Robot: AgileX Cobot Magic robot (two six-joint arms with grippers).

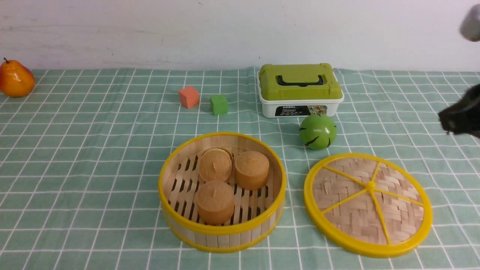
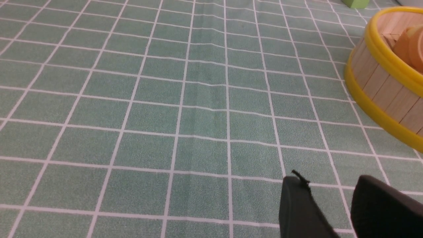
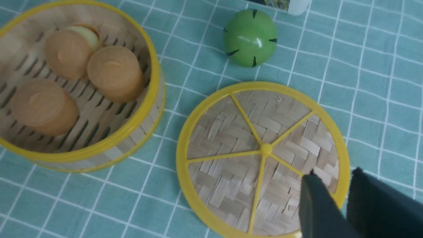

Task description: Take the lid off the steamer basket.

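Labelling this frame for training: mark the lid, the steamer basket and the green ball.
lid [image 1: 370, 184], front view, on its yellow centre knob.
steamer basket [image 1: 221, 230], front view, on the near yellow top rim.
green ball [image 1: 317, 131], front view, on the middle of its surface.

I find a staged test bench rather than a lived-in kitchen: a green checked cloth [image 1: 93, 150] covers the table up to a bare, scuffed white wall [image 1: 187, 30]. Toy-like props sit spaced out on it: a pear [image 1: 15, 79], a red cube [image 1: 188, 97], a green cube [image 1: 219, 104], a ball [image 1: 317, 131], a box [image 1: 300, 90] and a basket [image 1: 221, 230] of three alike tan cakes [image 1: 215, 201].
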